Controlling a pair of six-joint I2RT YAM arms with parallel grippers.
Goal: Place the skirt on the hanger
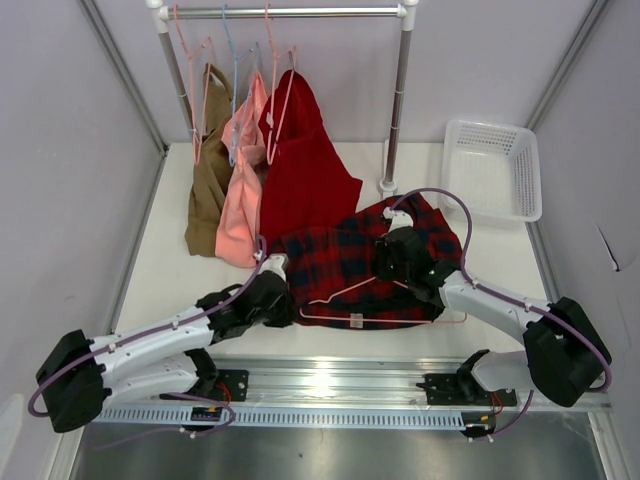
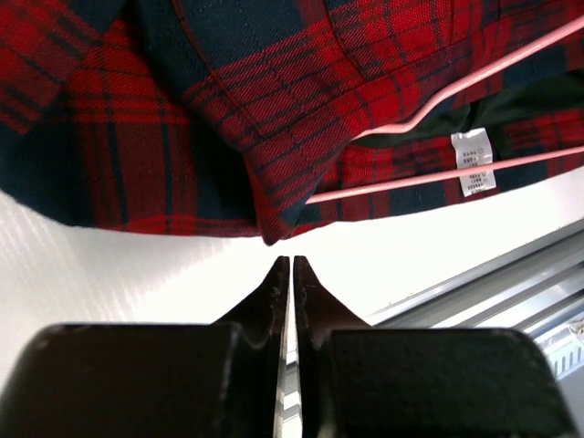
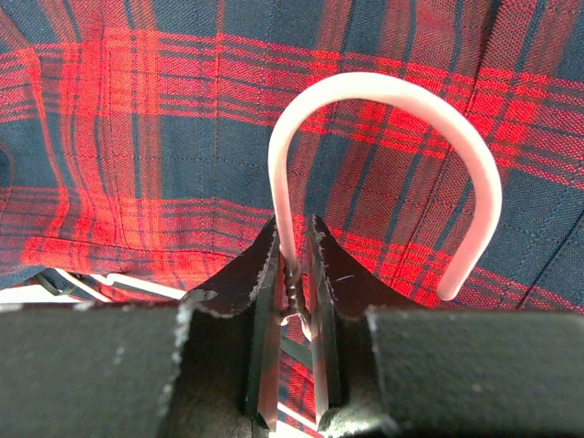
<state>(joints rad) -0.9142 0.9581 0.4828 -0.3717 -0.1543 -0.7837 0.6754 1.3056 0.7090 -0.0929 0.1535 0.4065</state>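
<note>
The plaid skirt (image 1: 350, 260) lies spread on the table, its white label (image 2: 473, 161) at the near hem. The pale-pink hanger (image 1: 385, 300) lies on top of it, its arms (image 2: 474, 78) crossing the fabric. My right gripper (image 1: 400, 255) is shut on the hanger's twisted neck (image 3: 294, 274); the hook (image 3: 392, 91) arches above the plaid cloth. My left gripper (image 1: 272, 292) is shut and empty, its fingertips (image 2: 278, 274) just short of the skirt's near-left hem (image 2: 272, 235), not touching it.
A clothes rail (image 1: 290, 12) at the back holds a brown, a salmon-pink (image 1: 243, 180) and a plain red garment (image 1: 300, 170), with a light-blue hanger (image 1: 232, 60). A white basket (image 1: 492, 168) stands at the back right. A metal rail (image 1: 330, 385) runs along the near edge.
</note>
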